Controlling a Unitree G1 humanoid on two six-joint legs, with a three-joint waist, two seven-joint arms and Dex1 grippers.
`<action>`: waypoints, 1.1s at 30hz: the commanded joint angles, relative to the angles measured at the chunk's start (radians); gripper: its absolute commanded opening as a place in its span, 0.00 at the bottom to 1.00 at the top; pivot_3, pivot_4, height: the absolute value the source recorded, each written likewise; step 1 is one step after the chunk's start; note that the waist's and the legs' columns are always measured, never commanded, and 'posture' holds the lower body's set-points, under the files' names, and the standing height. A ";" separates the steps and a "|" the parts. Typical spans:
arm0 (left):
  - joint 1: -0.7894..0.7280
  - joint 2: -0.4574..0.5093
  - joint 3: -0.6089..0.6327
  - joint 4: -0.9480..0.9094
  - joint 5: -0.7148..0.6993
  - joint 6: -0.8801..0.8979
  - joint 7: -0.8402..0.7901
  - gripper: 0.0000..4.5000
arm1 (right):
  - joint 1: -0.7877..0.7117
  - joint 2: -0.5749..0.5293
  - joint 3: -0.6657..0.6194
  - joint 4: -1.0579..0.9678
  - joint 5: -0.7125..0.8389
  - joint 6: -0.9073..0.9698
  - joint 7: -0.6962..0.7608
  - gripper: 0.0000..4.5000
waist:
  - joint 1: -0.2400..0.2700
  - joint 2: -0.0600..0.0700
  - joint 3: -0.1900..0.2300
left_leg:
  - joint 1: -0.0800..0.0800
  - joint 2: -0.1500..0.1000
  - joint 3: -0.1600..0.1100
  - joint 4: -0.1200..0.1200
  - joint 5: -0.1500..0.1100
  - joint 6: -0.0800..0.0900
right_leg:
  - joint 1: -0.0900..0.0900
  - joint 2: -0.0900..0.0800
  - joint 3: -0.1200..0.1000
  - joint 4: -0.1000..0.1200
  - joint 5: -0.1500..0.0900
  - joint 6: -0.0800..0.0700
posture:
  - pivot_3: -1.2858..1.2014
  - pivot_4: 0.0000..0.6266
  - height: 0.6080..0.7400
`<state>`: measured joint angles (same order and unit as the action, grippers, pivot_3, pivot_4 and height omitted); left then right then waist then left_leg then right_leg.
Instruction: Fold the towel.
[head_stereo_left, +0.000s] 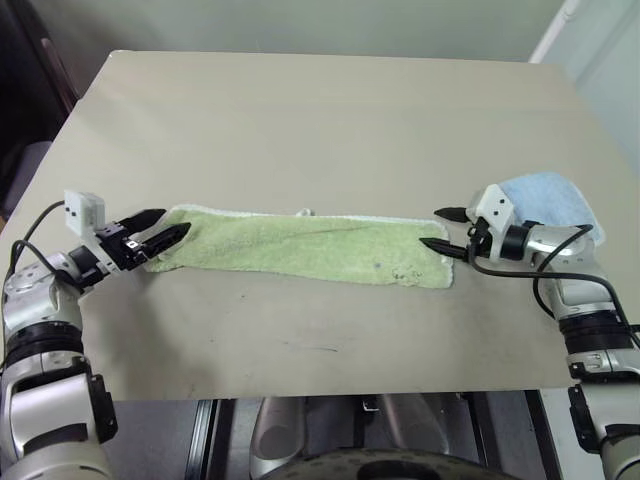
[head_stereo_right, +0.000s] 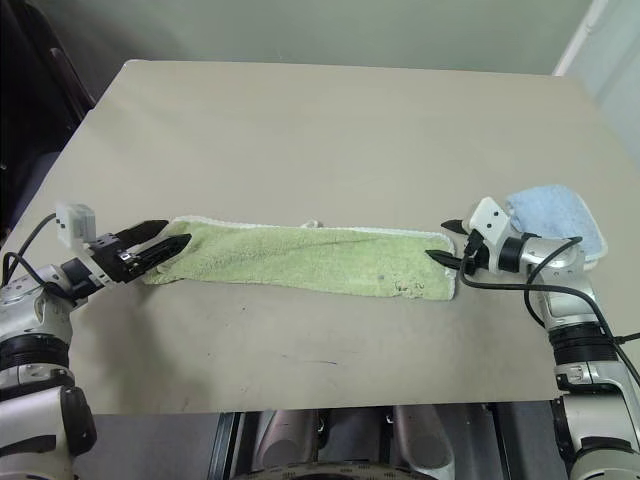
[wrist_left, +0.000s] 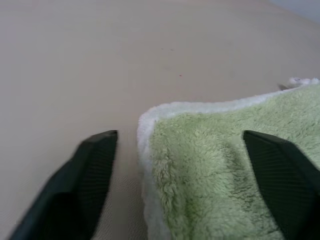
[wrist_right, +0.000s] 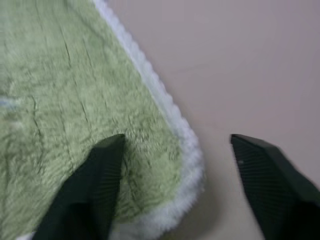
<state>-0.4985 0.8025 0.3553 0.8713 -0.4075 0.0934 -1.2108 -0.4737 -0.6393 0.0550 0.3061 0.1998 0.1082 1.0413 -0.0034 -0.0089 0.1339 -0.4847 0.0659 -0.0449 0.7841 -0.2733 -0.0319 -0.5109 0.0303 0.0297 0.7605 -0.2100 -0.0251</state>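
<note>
The light green towel (head_stereo_left: 300, 245) lies on the table as a long narrow strip running left to right, with white edging and a small white loop (head_stereo_left: 304, 212) on its far side. My left gripper (head_stereo_left: 170, 223) stands open at the strip's left end, its fingers straddling the towel's corner (wrist_left: 165, 130). My right gripper (head_stereo_left: 432, 227) stands open at the right end. In the right wrist view one finger (wrist_right: 95, 185) rests over the green cloth and the other is off its white edge (wrist_right: 180, 150). Neither gripper holds the cloth.
A smaller light blue towel (head_stereo_left: 550, 200) lies on the table behind my right gripper, near the right edge. The beige table (head_stereo_left: 320, 120) stretches bare beyond the towel; its front edge (head_stereo_left: 320, 392) runs well below it.
</note>
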 joint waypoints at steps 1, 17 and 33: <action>-0.013 0.020 0.050 0.000 0.003 -0.100 0.070 1.00 | -0.036 0.000 -0.066 -0.048 0.056 0.019 -0.011 0.99 | 0.000 0.000 0.000 | 0.000 0.000 0.000 0.000 0.000 0.000 | 0.000 0.000 0.000 0.000 0.000 0.000 | 0.52 0.24 0.68; 0.102 0.055 0.170 -0.328 -0.231 0.196 -0.004 1.00 | 0.088 0.052 -0.459 -0.559 0.760 1.026 -0.337 0.99 | -0.006 -0.001 0.000 | 0.001 -0.001 0.002 -0.006 0.004 -0.003 | 0.000 0.000 0.000 -0.003 -0.001 0.001 | 0.52 0.24 0.68; 0.443 0.113 0.081 -0.708 -0.231 0.293 -0.210 1.00 | 0.577 0.077 -0.325 -0.735 1.769 1.002 -1.073 0.99 | 0.000 -0.003 0.000 | 0.001 -0.001 -0.004 -0.014 0.000 -0.010 | 0.000 0.001 0.001 -0.009 -0.008 0.010 | 0.52 0.24 0.68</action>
<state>-0.0567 0.9175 0.4319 0.1912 -0.6384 0.4090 -1.4128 0.0828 -0.5557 -0.2984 -0.3843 1.8923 1.1577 -0.0090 -0.0032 -0.0123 0.1337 -0.4844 0.0651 -0.0500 0.7694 -0.2787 -0.0501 -0.5106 0.0318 0.0309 0.7505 -0.2179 -0.0153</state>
